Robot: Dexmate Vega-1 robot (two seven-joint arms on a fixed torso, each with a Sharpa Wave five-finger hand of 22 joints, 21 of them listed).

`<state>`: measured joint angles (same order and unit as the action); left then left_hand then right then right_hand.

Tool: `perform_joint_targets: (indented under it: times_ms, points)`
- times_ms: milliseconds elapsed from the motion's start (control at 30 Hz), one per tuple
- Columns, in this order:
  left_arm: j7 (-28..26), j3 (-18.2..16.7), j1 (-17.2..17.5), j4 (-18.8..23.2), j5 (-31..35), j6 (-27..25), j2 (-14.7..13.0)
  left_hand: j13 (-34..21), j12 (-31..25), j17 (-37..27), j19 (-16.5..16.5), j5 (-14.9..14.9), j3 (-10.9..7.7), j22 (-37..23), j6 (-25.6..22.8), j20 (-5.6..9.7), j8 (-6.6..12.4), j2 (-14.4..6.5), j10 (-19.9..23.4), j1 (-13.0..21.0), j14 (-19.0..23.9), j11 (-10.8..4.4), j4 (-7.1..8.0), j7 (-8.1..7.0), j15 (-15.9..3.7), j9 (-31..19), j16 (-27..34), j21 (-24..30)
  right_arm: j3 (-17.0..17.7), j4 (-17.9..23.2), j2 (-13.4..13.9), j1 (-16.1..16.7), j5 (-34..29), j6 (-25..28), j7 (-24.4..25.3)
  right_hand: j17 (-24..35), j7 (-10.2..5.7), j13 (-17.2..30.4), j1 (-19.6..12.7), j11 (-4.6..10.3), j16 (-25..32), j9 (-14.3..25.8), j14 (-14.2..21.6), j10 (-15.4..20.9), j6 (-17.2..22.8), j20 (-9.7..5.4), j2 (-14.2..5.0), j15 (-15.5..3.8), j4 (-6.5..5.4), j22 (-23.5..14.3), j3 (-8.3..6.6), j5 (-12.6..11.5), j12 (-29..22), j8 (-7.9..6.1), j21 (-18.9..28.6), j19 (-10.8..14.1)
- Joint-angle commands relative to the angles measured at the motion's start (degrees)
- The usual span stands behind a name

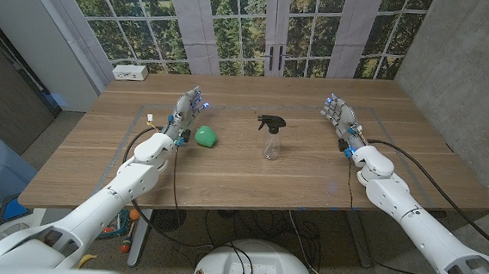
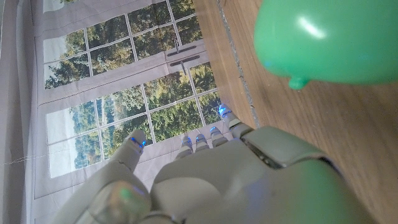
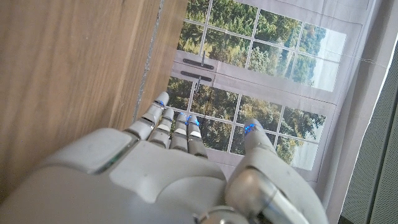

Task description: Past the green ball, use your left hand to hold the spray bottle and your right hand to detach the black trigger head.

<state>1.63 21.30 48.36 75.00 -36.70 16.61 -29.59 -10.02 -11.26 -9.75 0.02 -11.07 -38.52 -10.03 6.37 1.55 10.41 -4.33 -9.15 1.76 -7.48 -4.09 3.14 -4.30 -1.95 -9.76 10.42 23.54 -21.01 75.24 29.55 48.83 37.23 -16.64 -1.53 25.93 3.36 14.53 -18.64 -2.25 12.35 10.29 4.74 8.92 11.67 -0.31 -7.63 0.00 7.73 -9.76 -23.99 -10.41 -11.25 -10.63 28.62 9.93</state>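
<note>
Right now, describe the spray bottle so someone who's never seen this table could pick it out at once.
Look to the middle of the wooden table, between the two raised robot hands. The spray bottle stands upright there, just right of a green balloon. It is the only clear container, topped by a black trigger head.

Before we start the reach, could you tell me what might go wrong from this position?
1. The green balloon lies right beside the left hand, between it and the spray bottle; the reach may knock it rolling.
2. The bottle is clear, looks nearly empty and stands free on the table, so a glancing touch could tip it.
3. The right hand is about as near the bottle as the left; twisting the black trigger head before the left hand grips firmly may spin the bottle.
</note>
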Motion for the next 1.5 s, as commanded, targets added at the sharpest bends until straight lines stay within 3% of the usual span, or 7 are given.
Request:
perform_joint_targets:
  times_ms: [33, 367, 500, 633, 867, 1133, 1500]
  points:
    - [-0.88, 0.24, 0.73, 1.55, 1.38, 0.03, -1.09, -0.15, -0.37, -0.09, 0.21, -0.37, -0.36, -0.1, 0.4, 1.48, 0.31, -1.56, -0.37, 0.17, -0.43, 0.02, -0.15, -0.02, -3.45, -0.1, 0.36, 0.22, 0.19, 0.93, 0.29, 0.82, 0.08, -0.19, 0.38, 0.12, -0.1, 0.04, -0.35, -0.14, 0.32, 0.25, 0.35, 0.34, 0.38, 0.13, -0.1, -0.12, 0.05, -0.07, -0.45, -0.37, -0.22, -0.41, 0.18, 0.27]
    - [-1.7, 0.52, 1.23, 3.16, 3.5, 0.54, -2.33, -0.14, -0.54, -0.06, 0.99, -0.18, 0.11, -0.09, -0.24, 1.26, 0.37, -0.53, 0.64, 0.21, 1.06, -0.55, -1.09, -0.26, -3.6, -0.11, 0.65, 0.08, 0.12, 1.29, 0.2, 1.15, -0.15, -0.59, 0.6, 0.03, -0.07, -0.11, -0.41, -0.15, 0.37, 0.25, 0.33, 0.31, 0.39, 0.13, -0.12, -0.02, 0.16, -0.08, -0.42, -0.36, -0.24, -0.41, -0.05, 0.37]
    - [-4.91, 0.86, 2.01, 5.61, 6.86, 0.18, -3.47, -0.14, -0.66, 0.0, -2.49, 0.34, 1.39, -0.05, -3.11, -2.16, 0.67, 1.99, 2.78, 0.74, 4.06, -0.78, -4.45, -1.24, -0.95, -0.13, 0.72, -2.58, 0.22, 2.1, 0.39, 1.74, -0.19, -0.5, 1.06, -0.02, -0.11, -0.21, -0.43, -0.06, 0.4, 0.25, 0.29, 0.33, 0.4, 0.16, -0.13, -0.02, 0.21, -0.08, -0.39, -0.35, -0.26, -0.42, -0.19, 0.44]
    - [-3.62, 1.59, 1.68, 6.5, 8.32, -0.13, -4.89, -0.2, -1.1, -0.1, -2.19, 0.58, 1.95, -0.08, -3.99, -3.58, 0.52, 2.97, 5.09, 0.91, 6.94, -1.29, -6.33, -1.9, -0.27, -0.18, 1.13, -3.35, 0.25, 2.65, 0.46, 2.15, -0.28, -0.44, 1.47, -0.07, -0.08, -0.29, -0.42, -0.18, 0.46, 0.26, 0.36, 0.4, 0.46, 0.29, -0.15, 0.23, 0.25, -0.09, -0.36, -0.34, -0.3, -0.44, -0.33, 0.5]
    - [-6.26, 2.96, 1.71, 11.36, 14.34, -4.57, -8.56, -0.27, -1.0, -0.17, -2.67, 0.84, 1.96, -0.03, -4.76, -3.98, 0.78, 4.23, 5.94, 2.17, 7.32, -1.34, -8.99, -1.97, -0.82, -0.24, 0.73, -4.4, 0.37, 3.87, 0.65, 3.08, -0.53, -0.56, 2.3, -0.11, -0.08, -0.4, -0.4, -0.23, 0.59, 0.26, 0.56, 0.57, 0.55, 0.42, -0.18, 0.25, 0.26, -0.1, -0.31, -0.33, -0.38, -0.47, -0.49, 0.63]
    - [-3.75, 4.27, 0.62, 13.38, 16.29, -7.38, -11.07, -0.33, -0.89, -0.19, -1.95, 0.97, 1.4, 0.0, -6.45, -4.18, 1.37, 4.66, 6.54, 4.15, 7.36, -1.43, -11.63, -1.63, -1.78, -0.3, 0.45, -4.97, 0.66, 5.24, 0.87, 4.53, -0.78, -0.98, 3.38, -0.15, -0.05, -0.48, -0.37, -0.25, 0.69, 0.27, 0.69, 0.71, 0.56, 0.57, -0.21, 0.25, 0.27, -0.11, -0.26, -0.32, -0.45, -0.47, -0.6, 0.83]
    - [-4.86, 7.32, -1.32, 17.82, 25.98, -10.73, -14.07, -0.36, -0.72, -0.2, -1.09, 1.01, 1.13, 0.01, -7.08, -3.87, 1.52, 5.06, 6.56, 5.38, 6.98, -1.52, -12.89, -1.81, -2.12, -0.33, 0.21, -5.15, 1.2, 6.51, 0.79, 6.35, -0.56, -1.79, 4.46, -0.21, -0.04, -0.63, -0.32, -0.31, 0.8, 0.27, 0.78, 0.96, 0.64, 0.67, -0.27, 0.36, 0.28, -0.13, -0.19, -0.31, -0.55, -0.49, -0.85, 1.09]
